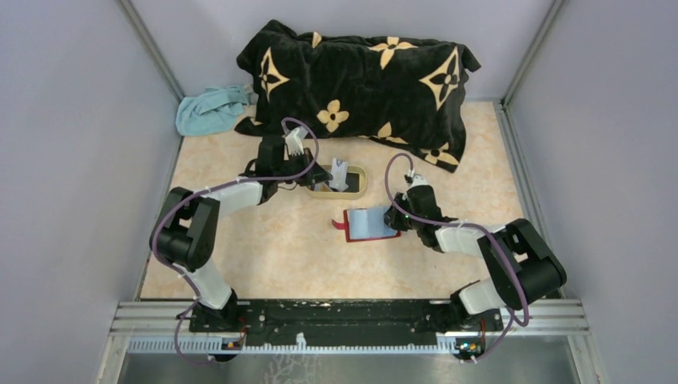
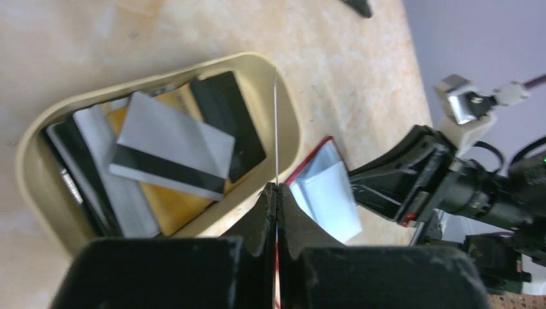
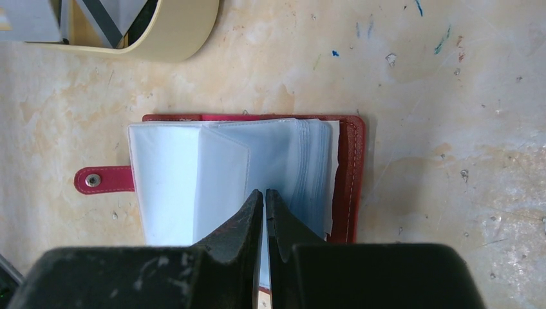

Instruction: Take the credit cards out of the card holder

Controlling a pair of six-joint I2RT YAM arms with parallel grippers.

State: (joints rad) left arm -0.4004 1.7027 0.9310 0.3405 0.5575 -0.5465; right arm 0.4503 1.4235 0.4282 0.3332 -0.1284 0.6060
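Simultaneously, left jaws pinch a thin credit card (image 1: 340,172) above a beige oval tray (image 2: 291,135); right jaws, narrow, clamp the red folding card holder (image 3: 348,161).

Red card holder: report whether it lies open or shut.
Open. The dark red folding card holder lies spread, its pale blue-grey plastic sleeves exposed and its red snap tab unfastened.

The left arm (image 1: 234,195) and right arm (image 1: 462,238) show white links, black joints, looping purple cables and black jaws.
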